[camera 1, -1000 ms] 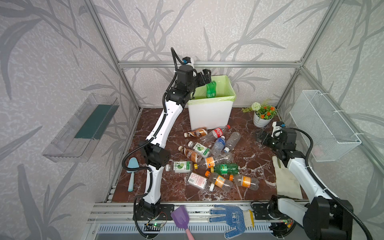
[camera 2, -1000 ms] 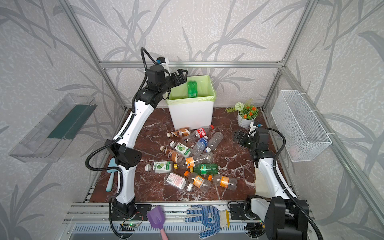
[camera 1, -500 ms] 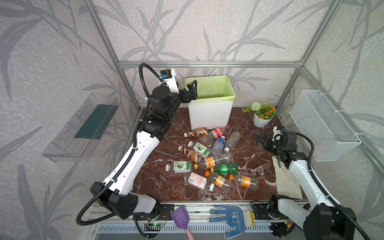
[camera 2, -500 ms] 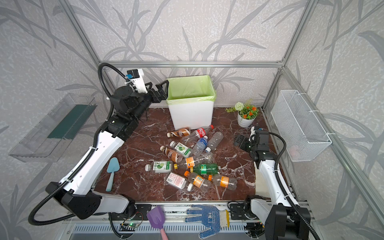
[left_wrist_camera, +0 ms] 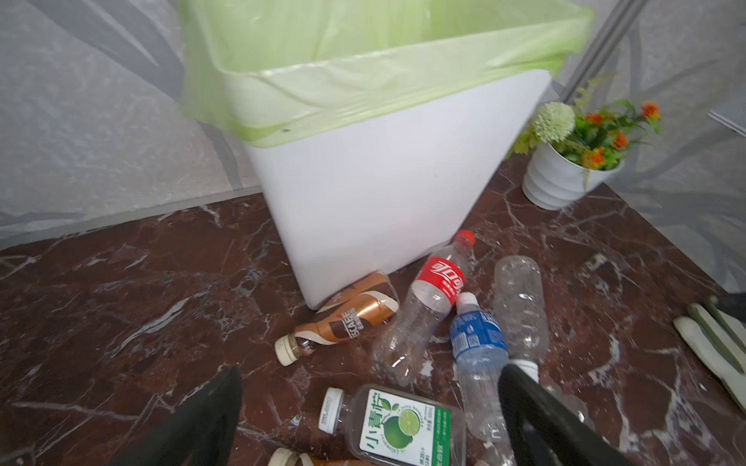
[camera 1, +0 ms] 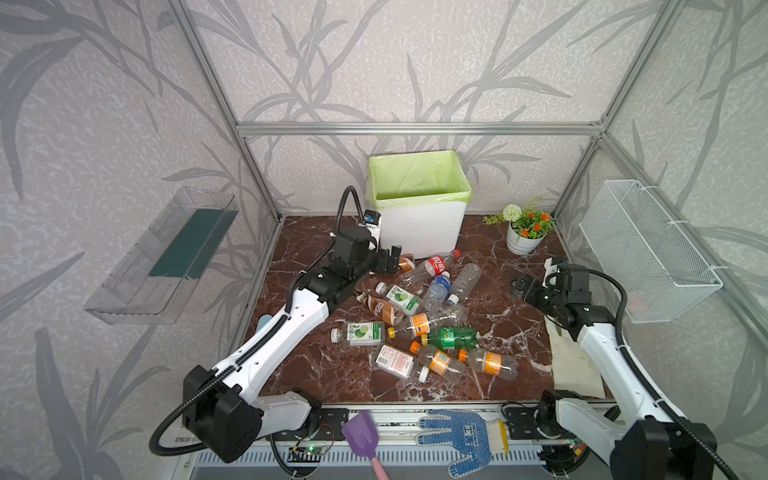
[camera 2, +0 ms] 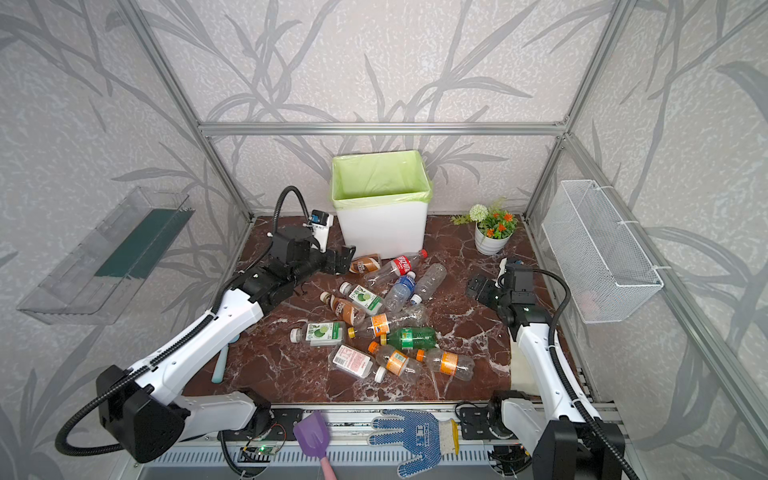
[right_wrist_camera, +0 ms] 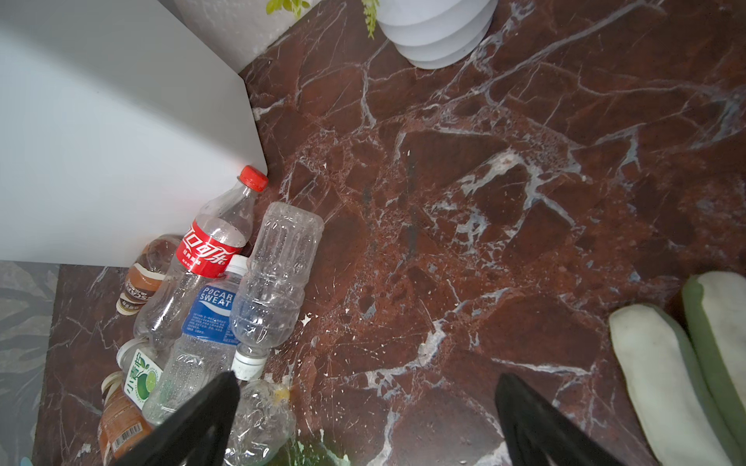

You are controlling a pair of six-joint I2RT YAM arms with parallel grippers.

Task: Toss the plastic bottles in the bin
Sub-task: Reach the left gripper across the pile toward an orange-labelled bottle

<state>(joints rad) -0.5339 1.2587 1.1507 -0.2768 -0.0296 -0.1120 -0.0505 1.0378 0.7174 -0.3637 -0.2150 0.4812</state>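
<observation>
Plastic bottles (left_wrist_camera: 422,316) just ahead of the spread, empty left fingers (left_wrist_camera: 202,423)

plastic bottles (camera 1: 451,337) crowd centre, floor (camera 1: 496,286) bare at right

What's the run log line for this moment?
left jaws: open, empty, beside brown coffee bottle | right jaws: open, empty, over bare tabletop | plastic bottles: heaped on tabletop before bin
</observation>
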